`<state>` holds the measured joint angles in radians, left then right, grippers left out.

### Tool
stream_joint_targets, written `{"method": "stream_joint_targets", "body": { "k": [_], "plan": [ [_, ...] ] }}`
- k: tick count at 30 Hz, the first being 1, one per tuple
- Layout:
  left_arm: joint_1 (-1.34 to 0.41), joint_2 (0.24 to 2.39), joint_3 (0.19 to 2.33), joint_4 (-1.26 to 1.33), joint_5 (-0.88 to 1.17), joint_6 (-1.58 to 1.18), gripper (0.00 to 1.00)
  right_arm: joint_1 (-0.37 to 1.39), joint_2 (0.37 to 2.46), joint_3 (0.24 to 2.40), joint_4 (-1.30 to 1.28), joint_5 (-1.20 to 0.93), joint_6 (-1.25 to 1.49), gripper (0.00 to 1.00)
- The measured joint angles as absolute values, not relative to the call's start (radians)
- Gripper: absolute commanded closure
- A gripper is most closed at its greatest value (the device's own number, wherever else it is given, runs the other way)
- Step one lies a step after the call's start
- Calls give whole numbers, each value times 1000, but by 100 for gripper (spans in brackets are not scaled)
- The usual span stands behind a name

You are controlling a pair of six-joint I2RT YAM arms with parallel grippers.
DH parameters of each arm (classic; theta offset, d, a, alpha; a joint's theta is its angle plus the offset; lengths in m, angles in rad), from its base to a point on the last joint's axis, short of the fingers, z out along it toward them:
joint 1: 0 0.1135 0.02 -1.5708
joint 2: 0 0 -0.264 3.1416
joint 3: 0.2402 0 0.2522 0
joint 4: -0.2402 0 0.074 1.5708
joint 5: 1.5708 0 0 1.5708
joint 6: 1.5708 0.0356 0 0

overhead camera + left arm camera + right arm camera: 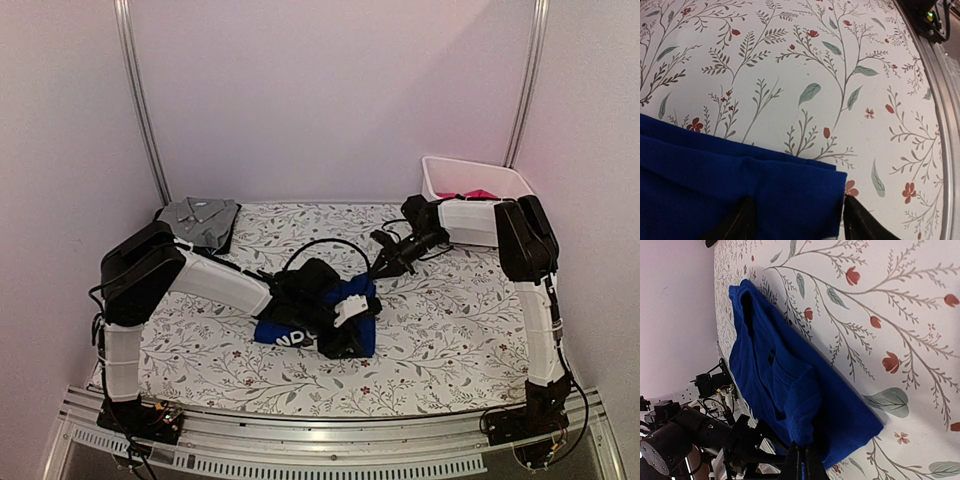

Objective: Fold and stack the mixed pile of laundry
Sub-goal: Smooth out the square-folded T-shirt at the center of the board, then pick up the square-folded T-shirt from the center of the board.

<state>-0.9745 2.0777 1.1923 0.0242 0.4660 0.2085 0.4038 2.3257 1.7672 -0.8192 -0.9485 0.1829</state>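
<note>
Presently the blue garment [278,330] lies bunched at mid-bench [450,340], its long axis running from near-left to far-right in the top view. The left jaws stand directly over it, open. Their fingers [742,222] are spread, with a corner of the blue cloth lying between them, not yet pinched. The right jaws sit at the garment's far-right end, closed, fingertips [802,460] together against the cloth's edge. Whether a fold is caught there cannot be told.

Judgement: the left arm [220,285] is the nearer. The cloth already lies between its fingers, so the next move turns on closing there.

The grey shirt [200,220] rests at the far-left corner, well apart. A pink garment [470,194] lies in the white bin [440,175].
</note>
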Motion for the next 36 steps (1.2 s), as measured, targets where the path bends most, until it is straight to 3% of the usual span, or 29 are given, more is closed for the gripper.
{"method": "stream_joint_targets", "body": {
  "k": [6, 11, 17, 23, 31, 36],
  "plan": [
    [-968, 2078, 1199, 24, 463, 199, 40, 406, 2326, 1821, -786, -895, 178, 100],
    [-960, 2082, 1215, 20, 456, 160, 30, 403, 2342, 1827, -764, -832, 164, 98],
    [-932, 2061, 1236, -4, 443, 65, 19, 401, 2371, 1848, -771, -707, 113, 54],
    [-806, 1877, 1221, -33, 429, -76, 3, 395, 2352, 1946, -763, -598, 107, 33],
    [-513, 1530, 991, 12, 410, -339, 0, 443, 2162, 1964, -730, -529, 131, 37],
    [-374, 1446, 818, 7, 418, -494, 0, 615, 2103, 1968, -710, -501, 112, 43]
  ]
}}
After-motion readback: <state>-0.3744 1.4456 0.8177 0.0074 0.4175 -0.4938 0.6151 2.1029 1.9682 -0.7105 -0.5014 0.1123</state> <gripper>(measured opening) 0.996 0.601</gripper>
